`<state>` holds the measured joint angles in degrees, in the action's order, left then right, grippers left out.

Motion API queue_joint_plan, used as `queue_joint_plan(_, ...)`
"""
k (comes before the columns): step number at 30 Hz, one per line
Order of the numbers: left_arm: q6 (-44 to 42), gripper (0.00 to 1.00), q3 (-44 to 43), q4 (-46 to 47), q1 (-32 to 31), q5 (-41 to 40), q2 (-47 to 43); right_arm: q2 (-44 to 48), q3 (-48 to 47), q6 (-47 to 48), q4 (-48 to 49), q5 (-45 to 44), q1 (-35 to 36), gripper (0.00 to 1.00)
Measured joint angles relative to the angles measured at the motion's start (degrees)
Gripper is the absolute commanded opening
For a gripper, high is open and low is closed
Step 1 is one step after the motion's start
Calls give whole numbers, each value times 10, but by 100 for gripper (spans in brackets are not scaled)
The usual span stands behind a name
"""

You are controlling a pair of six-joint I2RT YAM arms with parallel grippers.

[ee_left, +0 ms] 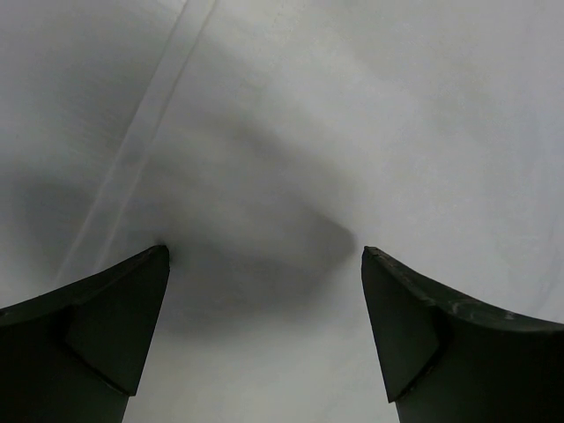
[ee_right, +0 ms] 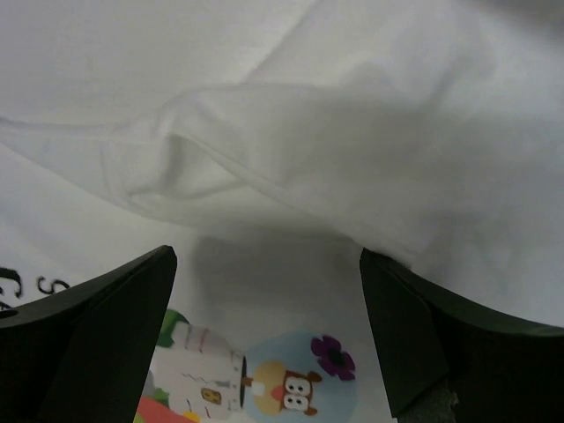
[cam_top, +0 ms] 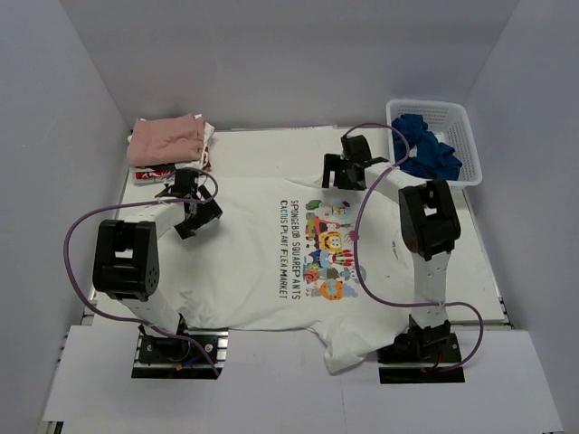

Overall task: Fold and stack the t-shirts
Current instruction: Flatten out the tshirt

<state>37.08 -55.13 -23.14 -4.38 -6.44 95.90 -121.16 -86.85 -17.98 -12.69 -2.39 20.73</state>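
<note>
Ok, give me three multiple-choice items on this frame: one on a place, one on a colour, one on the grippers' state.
1. Where does the dusty-pink t-shirt lie?
A) near-right corner of the table
B) far-left corner, topping a folded stack
C) table centre

2. What colour is the cloth in the white basket?
A) blue
B) yellow
C) green

3. How do the left gripper and right gripper stand?
A) both open, empty, over the white t-shirt
B) both shut on cloth
C) both out of view

Answers:
1 B, the top view shows it on the stack at far left.
2 A, dark blue fabric fills the basket.
3 A, each wrist view shows spread fingers with only shirt fabric beneath.
</note>
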Motion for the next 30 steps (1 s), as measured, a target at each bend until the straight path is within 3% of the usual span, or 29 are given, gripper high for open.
queue_joint_plan(4,3,100,-19,0,0,-10,17,-37,-59,-19,26,-1,0,90)
queue_joint_plan(12,5,100,-29,-4,-4,-31,27,-216,-295,-60,141,-8,1,90)
queue_joint_plan(18,9,100,-35,-15,-5,-49,30,-273,-375,-52,212,16,3,90)
queue_joint_plan(21,9,100,-35,-25,-5,-55,27,-224,-328,-22,200,26,6,90)
queue_joint_plan(27,9,100,-35,-42,-4,-54,1,44,-12,4,161,-11,11,90)
queue_joint_plan(30,8,100,-35,-40,-4,-46,-15,124,62,4,152,-25,10,90)
